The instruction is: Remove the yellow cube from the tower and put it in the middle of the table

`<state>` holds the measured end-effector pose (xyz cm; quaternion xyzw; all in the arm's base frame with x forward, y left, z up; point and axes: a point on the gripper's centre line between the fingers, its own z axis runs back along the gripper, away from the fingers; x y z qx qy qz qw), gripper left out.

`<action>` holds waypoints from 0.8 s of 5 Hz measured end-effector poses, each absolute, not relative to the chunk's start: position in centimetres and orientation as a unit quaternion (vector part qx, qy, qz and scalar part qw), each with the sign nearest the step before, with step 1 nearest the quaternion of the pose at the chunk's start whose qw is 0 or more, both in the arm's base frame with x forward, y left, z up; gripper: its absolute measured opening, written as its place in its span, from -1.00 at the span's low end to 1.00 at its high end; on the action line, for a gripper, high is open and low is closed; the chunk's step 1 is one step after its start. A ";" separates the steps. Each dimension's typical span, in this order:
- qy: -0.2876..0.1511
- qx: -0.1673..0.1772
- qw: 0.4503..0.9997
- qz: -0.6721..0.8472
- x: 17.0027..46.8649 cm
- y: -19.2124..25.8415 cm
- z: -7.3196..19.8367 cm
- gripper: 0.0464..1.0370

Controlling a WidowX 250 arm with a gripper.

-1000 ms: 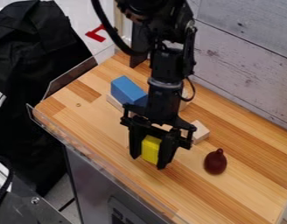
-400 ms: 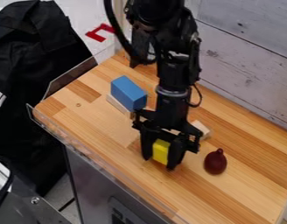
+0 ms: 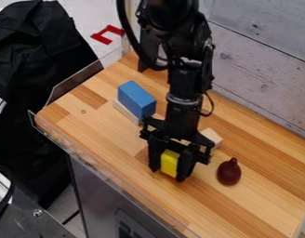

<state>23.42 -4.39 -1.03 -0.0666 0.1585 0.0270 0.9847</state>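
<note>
The black gripper (image 3: pixel 169 171) hangs over the middle of the wooden table (image 3: pixel 242 209), shut on the yellow cube (image 3: pixel 170 162), which shows between its two fingers. Whether the cube's underside touches the tabletop, I cannot tell. Up and to the left of the gripper, a blue block (image 3: pixel 136 98) lies on a pale wooden block (image 3: pixel 124 111); the arm hides what stands to their right.
Just right of the gripper lies a light wooden block (image 3: pixel 211 137), partly behind it. A dark red pear-shaped object (image 3: pixel 228 172) stands further right. A clear low barrier runs along the table's left edge, and a plank wall rises behind.
The gripper has shifted to the right with the yellow cube between its fingers, then slightly down since the second frame. More of the blue block's right side shows than at first.
</note>
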 end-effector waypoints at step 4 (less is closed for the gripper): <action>0.130 -0.045 0.990 0.035 23.8 -4.5 2.2 0.93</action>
